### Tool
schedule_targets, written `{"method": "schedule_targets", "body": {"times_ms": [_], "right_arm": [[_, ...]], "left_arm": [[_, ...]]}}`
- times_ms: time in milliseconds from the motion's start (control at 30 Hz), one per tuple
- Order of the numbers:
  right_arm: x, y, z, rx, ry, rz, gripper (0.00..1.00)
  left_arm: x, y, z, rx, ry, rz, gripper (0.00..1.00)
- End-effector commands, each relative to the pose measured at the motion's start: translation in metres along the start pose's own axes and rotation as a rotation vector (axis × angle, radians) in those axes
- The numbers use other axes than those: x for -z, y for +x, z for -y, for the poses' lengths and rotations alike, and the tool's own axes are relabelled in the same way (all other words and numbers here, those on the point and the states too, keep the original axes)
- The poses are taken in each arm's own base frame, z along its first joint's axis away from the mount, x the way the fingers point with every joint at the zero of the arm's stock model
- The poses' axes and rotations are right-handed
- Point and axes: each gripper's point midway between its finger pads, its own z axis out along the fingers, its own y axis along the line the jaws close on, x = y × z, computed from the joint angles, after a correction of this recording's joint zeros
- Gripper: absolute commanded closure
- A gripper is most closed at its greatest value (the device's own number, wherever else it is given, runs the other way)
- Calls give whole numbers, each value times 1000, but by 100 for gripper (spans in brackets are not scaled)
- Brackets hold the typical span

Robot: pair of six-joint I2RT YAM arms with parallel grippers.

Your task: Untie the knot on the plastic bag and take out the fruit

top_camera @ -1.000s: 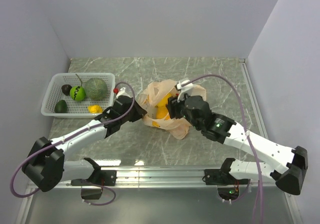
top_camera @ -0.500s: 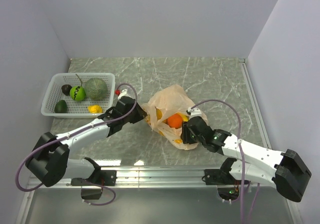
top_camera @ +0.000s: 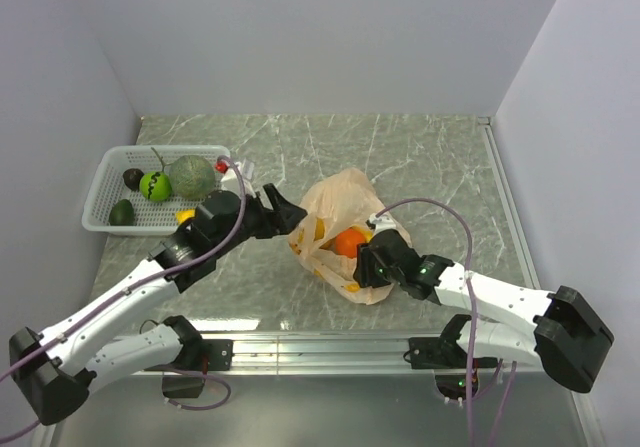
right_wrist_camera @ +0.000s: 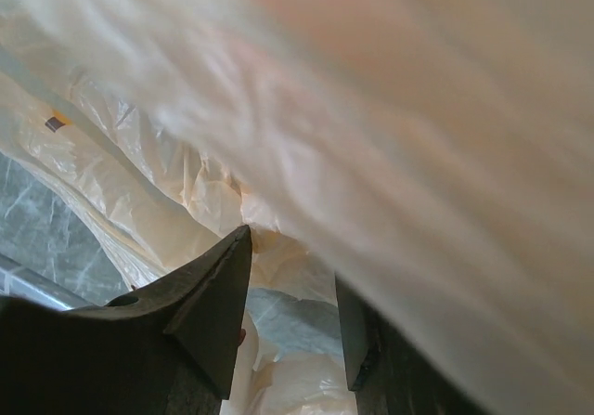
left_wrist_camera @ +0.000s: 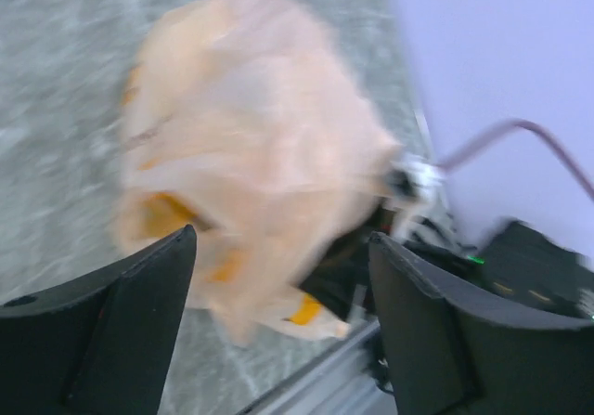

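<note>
Marble tabletop [top_camera: 420, 157], apparently fruit-removal stage: left gripper [top_camera: 290, 214] gapes empty beside plastic bag [top_camera: 340, 202], right gripper [top_camera: 368, 264] hold indeterminate; orange [top_camera: 349, 242] needs grasping next.

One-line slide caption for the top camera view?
Left gripper open beside the plastic bag, right gripper at its near edge, orange fruit showing inside.
</note>
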Motion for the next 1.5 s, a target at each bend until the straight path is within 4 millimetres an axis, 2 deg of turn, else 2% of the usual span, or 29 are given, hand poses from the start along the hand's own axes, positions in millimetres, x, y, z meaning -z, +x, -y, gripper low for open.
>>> {"method": "schedule_targets", "body": {"times_ms": [0, 33, 67, 100, 133, 167, 300, 333, 367, 433, 467, 567, 667, 800, 933, 1067, 1167, 1333, 1433, 1467], "right_arm": [[1, -20, -13, -24, -44, 55, 52], [2, -22, -14, -25, -46, 64, 52], [3, -25, -14, -28, -42, 72, 52], [4, -26, -13, -31, -38, 77, 52], [6, -29, -10, -36, -19, 88, 52], [7, -29, -7, -43, -6, 93, 52], [13, -34, 7, -89, 45, 133, 52], [14, -34, 8, -96, 41, 141, 52], [15, -35, 8, -101, 36, 148, 52], [16, -33, 9, -108, 37, 146, 52], [16, -33, 9, -109, 36, 147, 52], [16, -30, 9, -115, 27, 139, 51], [16, -27, 8, -130, 19, 138, 50], [16, -22, 10, -152, 17, 136, 50], [17, -19, 13, -166, 21, 142, 49], [16, -17, 14, -178, 16, 141, 48], [16, -16, 15, -182, 21, 143, 47], [16, -16, 14, -186, 14, 151, 47], [16, -16, 15, -186, 14, 151, 47], [16, -17, 15, -187, 15, 153, 47]], "left_arm": [[13, -1, 51, -126, 131, -34, 21], [10, 3, 62, -142, 159, -52, 22], [-2, 16, 66, -164, 162, -96, 26], [-4, 26, 81, -188, 197, -126, 28], [-11, 34, 84, -193, 194, -152, 30], [-26, 46, 82, -198, 168, -192, 34], [-53, 85, 85, -208, 139, -283, 38], [-60, 88, 81, -210, 110, -278, 38], [-71, 100, 67, -211, 52, -309, 38], [-83, 102, 62, -214, 5, -304, 37], [-95, 107, 50, -228, -52, -303, 36], [-117, 103, 41, -244, -125, -259, 27], [-133, 105, 38, -265, -139, -253, 22], [-152, 107, 44, -276, -132, -252, 14], [-167, 122, 32, -286, -177, -287, 15], [-179, 145, 18, -284, -205, -352, 15], [-179, 158, 9, -271, -226, -388, 15], [-182, 167, -2, -268, -255, -407, 16], [-184, 167, 0, -268, -247, -405, 25], [-183, 164, 3, -264, -241, -396, 36]]}}
